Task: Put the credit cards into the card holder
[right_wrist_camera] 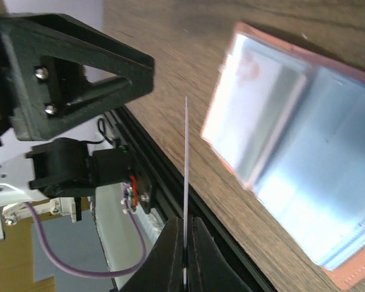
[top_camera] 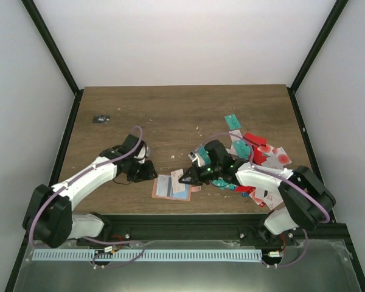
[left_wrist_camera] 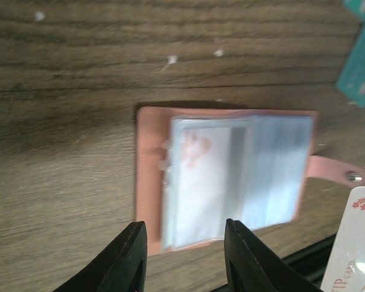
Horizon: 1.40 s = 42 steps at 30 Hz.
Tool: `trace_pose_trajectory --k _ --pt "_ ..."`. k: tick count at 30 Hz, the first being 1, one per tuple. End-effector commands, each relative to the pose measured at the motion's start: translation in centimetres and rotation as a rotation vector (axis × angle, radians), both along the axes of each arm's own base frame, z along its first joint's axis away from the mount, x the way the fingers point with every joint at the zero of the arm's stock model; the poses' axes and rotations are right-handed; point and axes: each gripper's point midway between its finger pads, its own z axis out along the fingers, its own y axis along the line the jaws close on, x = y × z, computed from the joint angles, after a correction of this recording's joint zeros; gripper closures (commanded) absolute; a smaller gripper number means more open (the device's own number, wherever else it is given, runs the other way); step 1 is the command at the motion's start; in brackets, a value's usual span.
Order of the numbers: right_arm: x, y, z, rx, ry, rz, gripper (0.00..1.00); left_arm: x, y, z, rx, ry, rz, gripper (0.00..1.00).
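Near the table's (top_camera: 170, 109) front edge, the card holder (top_camera: 170, 187) lies open, pockets up, between both grippers. Right gripper (right_wrist_camera: 185, 220) is pinched tight on one thin card (right_wrist_camera: 186, 158), seen edge-on, above the holder, not yet in. Left gripper (left_wrist_camera: 184, 226) has its jaws apart with nothing gripped, hovering by the holder's far left corner. Step in hand: inserting a card. Next move likely calls for lining the card's edge up with a pocket mouth, the left perhaps pinning the holder. Other credit cards (top_camera: 258, 152) are heaped to the right. Readable: "VIP card" on a white blossom-printed card (left_wrist_camera: 353, 243).
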Motion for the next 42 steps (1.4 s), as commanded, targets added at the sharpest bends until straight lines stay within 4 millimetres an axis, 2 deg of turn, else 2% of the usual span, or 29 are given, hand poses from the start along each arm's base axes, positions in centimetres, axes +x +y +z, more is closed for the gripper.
trace_pose_trajectory --k 1,4,8,12,21,26,36,42 --pt "0.0 0.1 -2.4 -0.065 0.024 -0.034 0.99 -0.4 1.3 -2.0 0.08 0.034 -0.003 0.64" --pt "-0.1 -0.2 -3.6 -0.097 0.049 -0.044 0.99 -0.5 0.8 -2.3 0.059 0.042 -0.033 0.65" --pt "-0.4 -0.2 -4.6 -0.109 0.069 -0.025 0.99 -0.6 1.1 -3.2 0.085 0.052 -0.045 0.65" --pt "-0.4 -0.2 -5.4 -0.128 0.078 -0.023 0.99 -0.6 1.4 -4.3 0.114 0.074 -0.047 0.72" --pt "0.4 0.3 -6.8 -0.156 0.107 -0.035 0.99 -0.3 2.2 -5.9 0.187 0.111 -0.032 0.77" --pt "0.7 0.9 -7.1 -0.146 0.11 -0.02 0.99 -0.7 2.8 -6.8 0.224 0.135 -0.035 0.79" --pt "1.5 1.9 -6.7 -0.118 0.094 -0.011 0.99 -2.0 2.6 -9.1 0.232 0.233 -0.067 0.81" --pt "1.9 2.4 -6.2 -0.1 0.087 -0.003 0.99 -2.3 2.3 -9.7 0.225 0.26 -0.08 0.82"
